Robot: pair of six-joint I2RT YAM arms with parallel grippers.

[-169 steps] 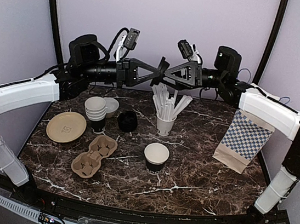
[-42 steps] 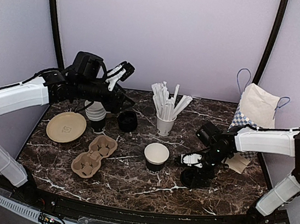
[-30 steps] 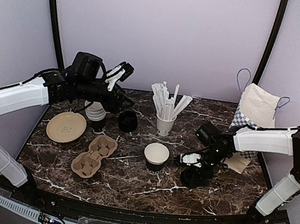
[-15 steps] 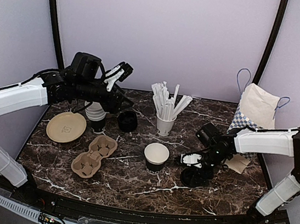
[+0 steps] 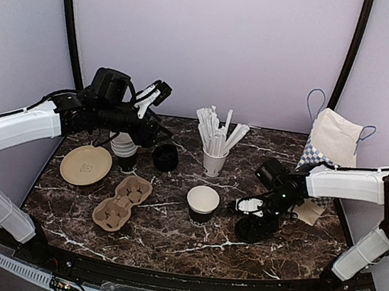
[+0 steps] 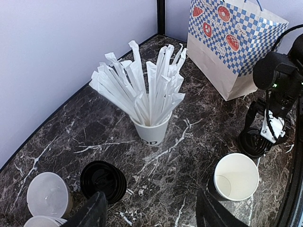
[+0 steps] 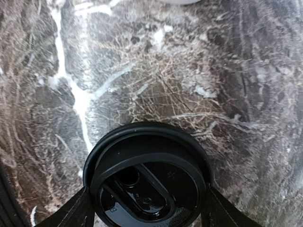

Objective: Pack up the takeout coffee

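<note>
A dark marble table (image 5: pixel 168 237) fills the scene, with purple walls behind it. The left arm (image 5: pixel 18 126) reaches over the far left side. The right arm (image 5: pixel 347 183) bends in from the right and points down at the tabletop.

A checkered paper bag (image 5: pixel 332 143) printed with red pictures stands upright at the far right. A brown pulp cup carrier (image 5: pixel 122 202) lies front left, with a tan plate (image 5: pixel 86 165) just behind and to the left of it. A white cup of wrapped straws (image 5: pixel 213 164) stands near the middle rear. In front of it sits an open black cup (image 5: pixel 202 204) with a white inside. A stack of lidless cups (image 5: pixel 124 147) stands at the rear left, and a low stack of black lids (image 5: pixel 165 157) is beside it.

A black lid lies on the marble right of centre, between the open cup and the bag, directly under the right wrist.

The right gripper (image 7: pixel 147 198) straddles the lid, one finger on each side of the rim. Whether they actually pinch it cannot be told. The left gripper (image 6: pixel 151 215) hangs over the lids with its fingers spread and nothing between them.
</note>
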